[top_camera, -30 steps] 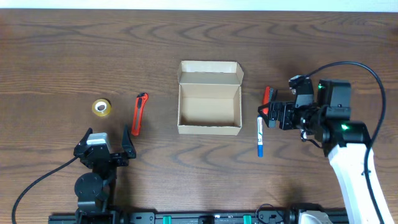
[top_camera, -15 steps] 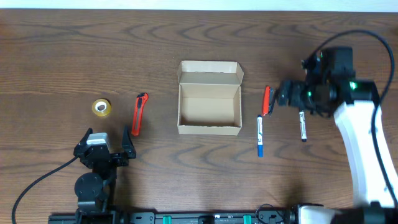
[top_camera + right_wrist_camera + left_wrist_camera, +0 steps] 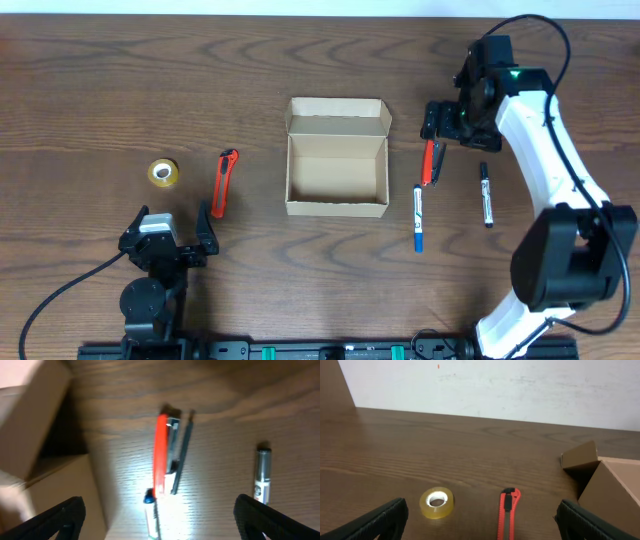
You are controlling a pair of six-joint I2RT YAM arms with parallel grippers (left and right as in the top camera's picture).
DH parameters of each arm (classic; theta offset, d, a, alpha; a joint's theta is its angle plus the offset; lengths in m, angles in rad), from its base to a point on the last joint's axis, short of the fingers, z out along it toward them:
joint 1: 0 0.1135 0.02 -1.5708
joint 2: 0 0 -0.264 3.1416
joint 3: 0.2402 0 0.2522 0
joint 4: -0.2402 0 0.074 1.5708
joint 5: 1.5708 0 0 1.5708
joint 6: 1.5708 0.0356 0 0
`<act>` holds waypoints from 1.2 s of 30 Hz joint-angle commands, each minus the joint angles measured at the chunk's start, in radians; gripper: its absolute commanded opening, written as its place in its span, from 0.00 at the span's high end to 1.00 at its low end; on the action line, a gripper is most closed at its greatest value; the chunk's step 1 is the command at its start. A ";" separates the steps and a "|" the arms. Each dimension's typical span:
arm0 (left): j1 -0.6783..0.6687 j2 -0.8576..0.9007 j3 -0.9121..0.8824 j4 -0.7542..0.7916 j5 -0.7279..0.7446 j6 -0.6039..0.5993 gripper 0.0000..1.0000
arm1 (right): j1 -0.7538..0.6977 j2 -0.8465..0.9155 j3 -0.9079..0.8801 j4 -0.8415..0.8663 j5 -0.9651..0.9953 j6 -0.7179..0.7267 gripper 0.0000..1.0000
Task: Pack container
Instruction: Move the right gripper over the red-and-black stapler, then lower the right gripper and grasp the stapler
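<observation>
Since a second ago the right arm [image 3: 540,130] has swung from the lower right of the overhead frame to the upper right, uncovering a black marker [image 3: 485,195] that it hid before. The wooden table [image 3: 100,80] fills the overhead view.

The right gripper [image 3: 432,120] sits at the upper end of a red stapler [image 3: 430,160]. In the right wrist view its fingers stand far apart at the lower corners with nothing held, and the stapler lies on the wood between them.

The container [image 3: 337,170], a tan cardboard box, rests at the centre of the overhead frame. Its lid [image 3: 337,117] is folded back toward the top edge and its brown floor shows. It is well apart from both pincers.

The left gripper [image 3: 172,228] rests at the lower left. Its fingers are spread wide and grip nothing.

A red box cutter [image 3: 224,182] lies left of the container, running up and down the frame. A blue marker [image 3: 418,218] lies right of the container, just below the red stapler, and the black marker is farther right. A roll of yellowish tape [image 3: 164,172] lies flat left of the cutter.
</observation>
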 commanded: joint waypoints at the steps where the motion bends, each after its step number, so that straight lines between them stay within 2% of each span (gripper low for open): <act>1: -0.004 -0.006 -0.028 -0.024 -0.004 -0.003 0.05 | 0.009 0.051 0.007 -0.003 0.058 0.032 0.06; 24: -0.004 -0.006 -0.028 -0.023 -0.003 -0.003 0.05 | 0.044 0.077 -0.265 0.230 0.002 0.039 0.05; 32: -0.004 -0.006 -0.028 -0.023 -0.003 -0.003 0.05 | 0.044 0.077 -0.319 0.286 0.002 0.039 0.08; 36: -0.004 -0.006 -0.028 -0.023 0.001 -0.007 0.05 | 0.044 0.077 -0.320 0.291 0.001 0.039 0.14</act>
